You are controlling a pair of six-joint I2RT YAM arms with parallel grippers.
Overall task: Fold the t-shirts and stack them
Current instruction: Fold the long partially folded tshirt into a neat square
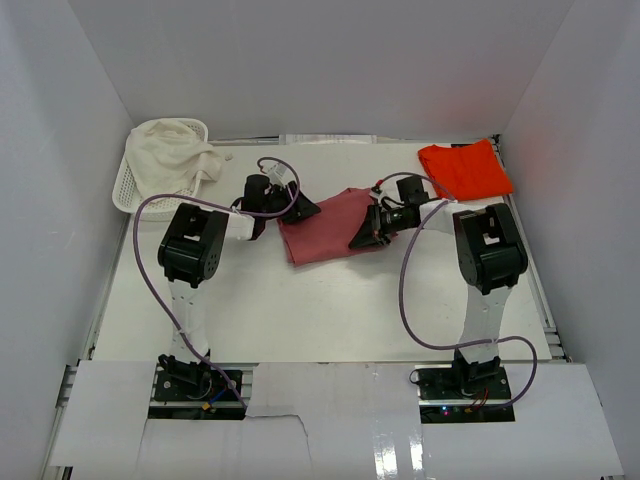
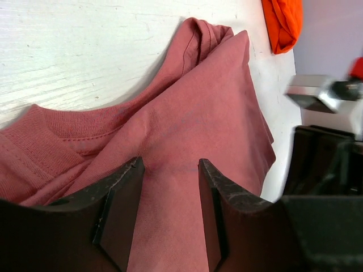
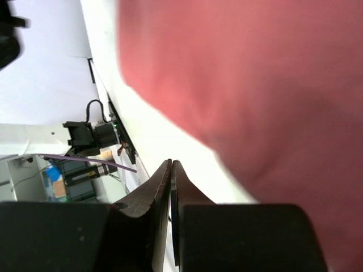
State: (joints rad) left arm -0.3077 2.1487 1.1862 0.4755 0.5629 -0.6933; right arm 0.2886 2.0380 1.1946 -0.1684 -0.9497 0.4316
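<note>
The rose-red t-shirt (image 1: 322, 232) lies folded mid-table between both arms, the orange-red t-shirt (image 1: 465, 168) at the far right corner. The left gripper (image 2: 170, 167) hangs open and empty over the cloth; the right gripper (image 3: 171, 165) is pinched closed on nothing visible. Smoothing the shirt flat would likely give a cleaner fold.

Near half of the bench (image 1: 330, 310) is open. Centre is tight: left gripper (image 1: 305, 208) and right gripper (image 1: 361, 237) sit near each other over the rose-red shirt (image 1: 322, 238). Back corners are blocked by the basket (image 1: 122, 192) on the left and the orange shirt (image 1: 465, 168) on the right.
</note>
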